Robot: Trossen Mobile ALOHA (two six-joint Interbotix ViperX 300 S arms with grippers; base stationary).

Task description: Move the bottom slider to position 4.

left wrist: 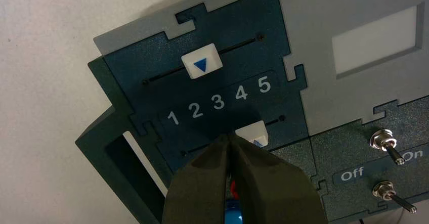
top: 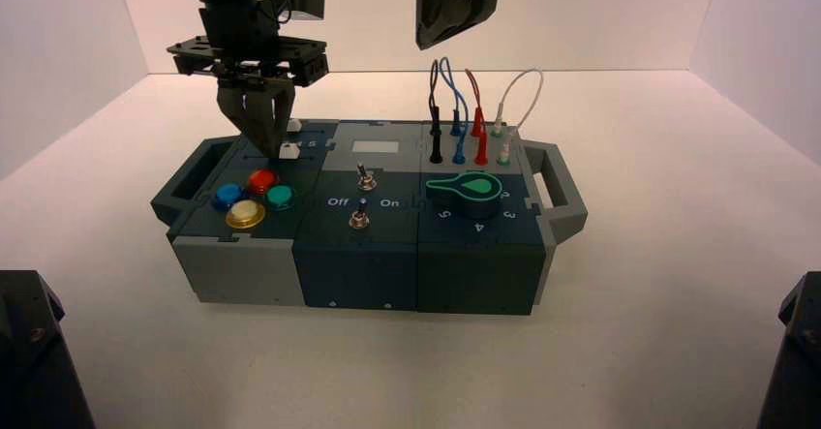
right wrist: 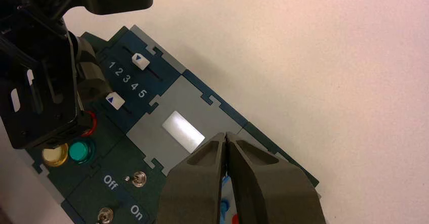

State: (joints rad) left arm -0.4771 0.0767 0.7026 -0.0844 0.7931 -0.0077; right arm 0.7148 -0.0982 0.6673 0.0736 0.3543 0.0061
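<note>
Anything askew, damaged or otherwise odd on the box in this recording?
Nothing stands out: the wires sit in their sockets, and both white sliders, upper and bottom, sit on their tracks, with no damage visible.

The left claw (left wrist: pixel 228 139) partly covers the bottom slider (left wrist: pixel 254 134); the high view crops both arms (top: pixel 232 13).

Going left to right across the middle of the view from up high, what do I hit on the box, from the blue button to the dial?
Blue button, red button, green button, back switch, dial.
</note>
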